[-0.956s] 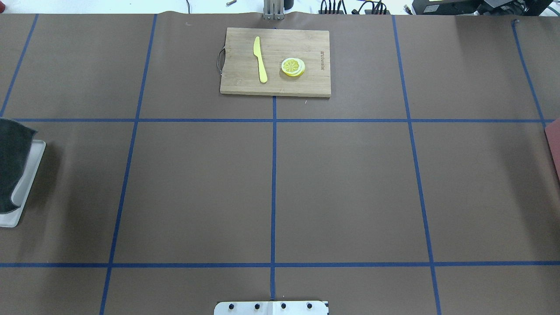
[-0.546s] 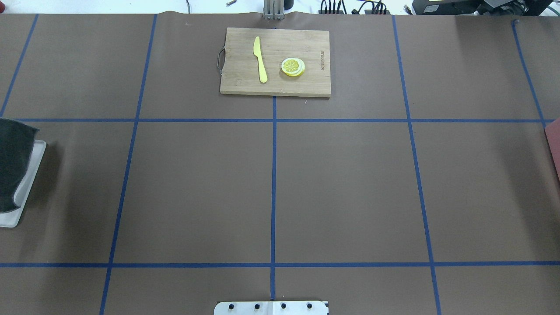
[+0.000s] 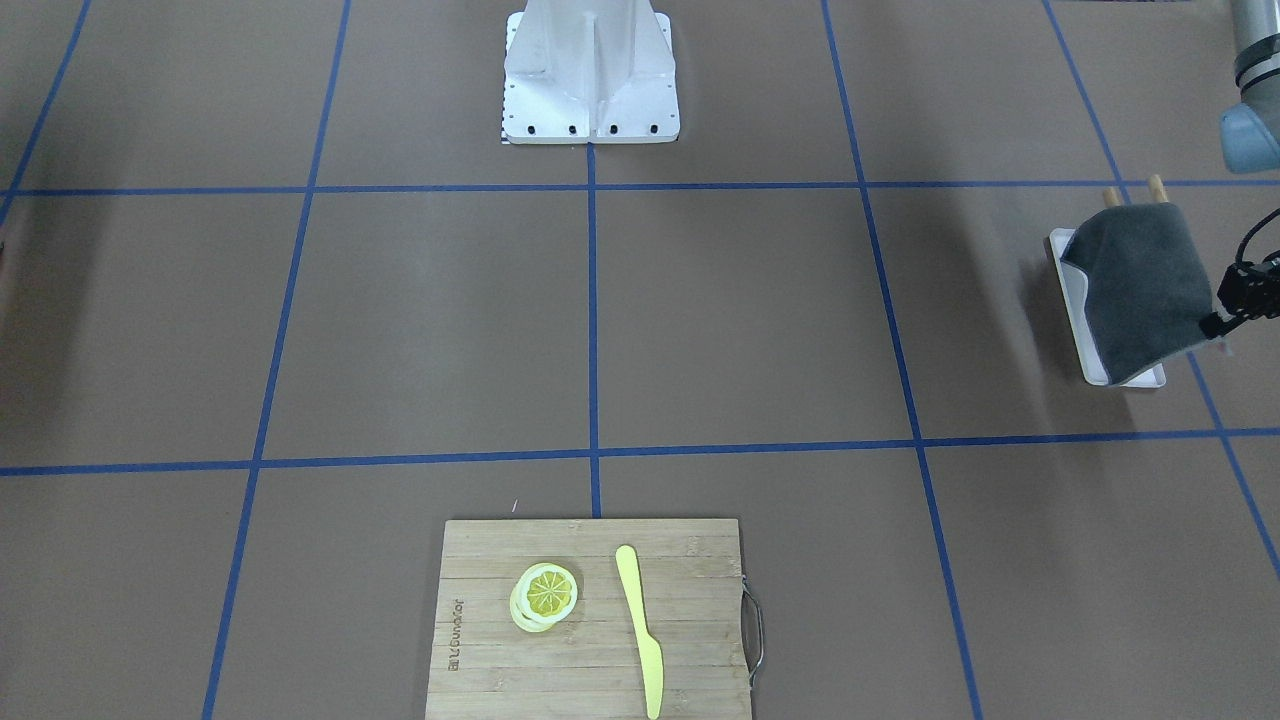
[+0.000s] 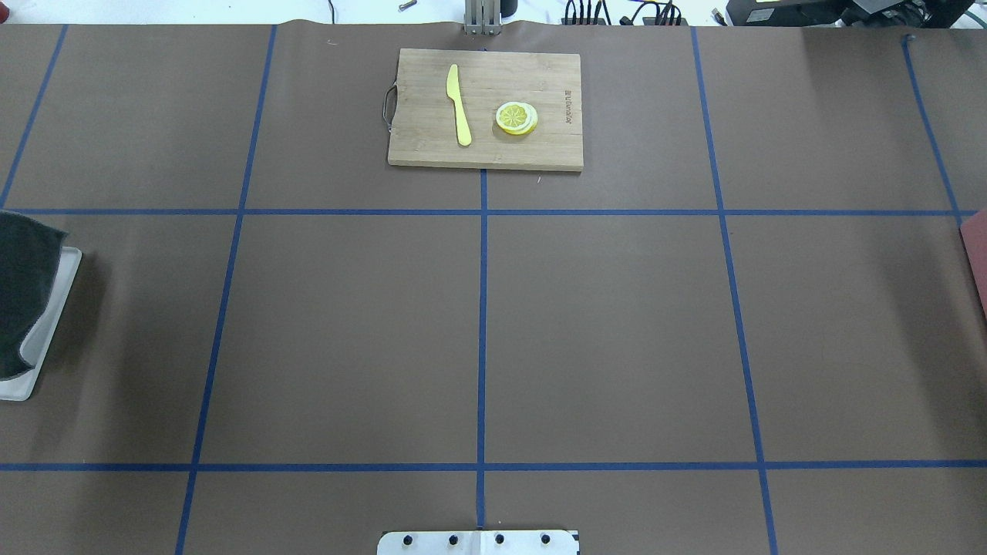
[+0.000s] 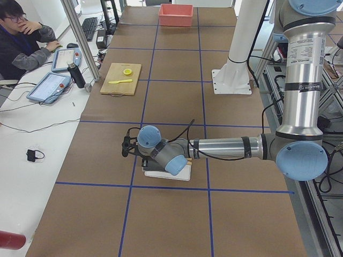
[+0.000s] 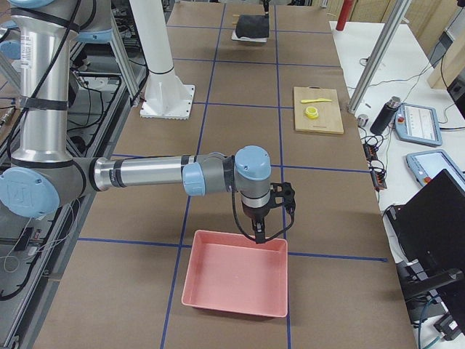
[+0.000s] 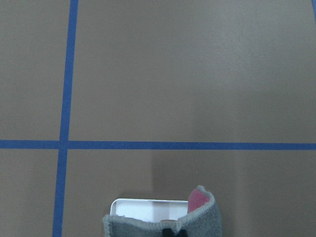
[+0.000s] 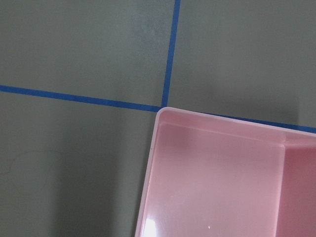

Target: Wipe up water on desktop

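Note:
The brown desktop with its blue tape grid shows no wet patch that I can make out. A grey cloth hangs over a small white tray at the robot's far left. It also shows at the overhead view's left edge. My left gripper is shut on the cloth and holds one edge raised, showing a pink underside. My right gripper hangs over the near rim of a pink bin. I cannot tell whether it is open or shut.
A bamboo cutting board at the far middle carries a yellow knife and lemon slices. The robot's white base stands at the near middle edge. The pink bin sits at the right edge.
The grey cloth has shifted slightly over the tray at the left edge, baring a little more of the tray. Nothing else has moved.

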Robot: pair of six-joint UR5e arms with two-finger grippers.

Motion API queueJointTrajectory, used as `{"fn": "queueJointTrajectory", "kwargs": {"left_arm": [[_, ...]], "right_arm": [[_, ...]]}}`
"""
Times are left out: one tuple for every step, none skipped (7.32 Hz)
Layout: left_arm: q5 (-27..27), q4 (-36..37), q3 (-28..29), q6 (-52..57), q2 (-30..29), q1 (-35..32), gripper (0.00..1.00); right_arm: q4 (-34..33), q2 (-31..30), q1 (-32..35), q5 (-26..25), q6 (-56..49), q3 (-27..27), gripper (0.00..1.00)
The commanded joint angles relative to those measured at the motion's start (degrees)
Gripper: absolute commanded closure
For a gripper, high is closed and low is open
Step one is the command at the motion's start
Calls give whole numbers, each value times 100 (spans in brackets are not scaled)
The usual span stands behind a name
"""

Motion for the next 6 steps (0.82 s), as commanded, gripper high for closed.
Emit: {"fn": "queueJointTrajectory", "kwargs": {"left_arm": [[-75,50,-223,-32,-35,-26,100],[-110,119,-355,-41,-61,-78,100],[-119,373,-496,-41,-122,-183,100],[-119,775,-802,-41,-166,-193,100],[-110,1145,-1066,-59,-245,-193,100],[-110,1401,-1225,-94,-359,-193,100]], "right_arm": [[0,1,0,0,2,9,0],[0,19,0,0,2,9,0],[0,27,0,0,11,0,0],[0,36,0,0,19,9,0],[0,36,0,0,46,0,0],[0,71,0,26,37,0,0]]}}
